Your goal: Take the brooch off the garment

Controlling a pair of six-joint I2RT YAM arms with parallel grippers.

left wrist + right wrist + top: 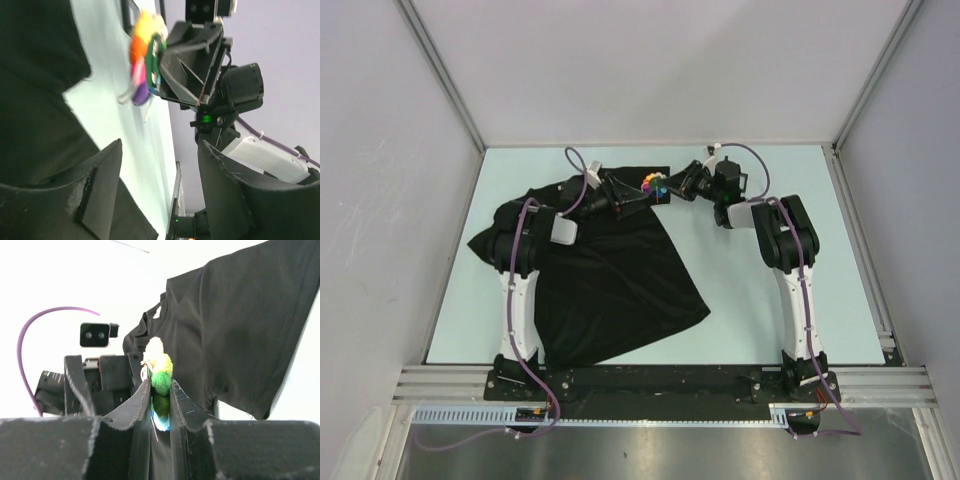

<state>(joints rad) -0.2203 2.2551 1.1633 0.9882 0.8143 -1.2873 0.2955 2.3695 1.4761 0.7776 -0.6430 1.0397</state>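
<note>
Right gripper (161, 390): clamped on brooch (161, 374), upper centre | left gripper (159, 152): fingers apart, beside it | garment (620, 270): spread lower left

brooch (159, 371): 1 | garment (610, 280): 1 | left end effector (159, 147): 1 | right end effector (160, 387): 1

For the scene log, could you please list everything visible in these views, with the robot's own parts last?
garment: one, black, spread on the left half of the table, partly under the left arm.
brooch: one, multicoloured (yellow, green, red, blue), by the garment's far corner, pinched in the right gripper.
table: one, pale blue-green, under everything.
walls: three, light grey, around the table.
left gripper: one, black, open, holding nothing, facing the brooch.
right gripper: one, black, shut on the brooch.
left arm and right arm: two, white and black with purple cables, bases at the near edge.
</note>
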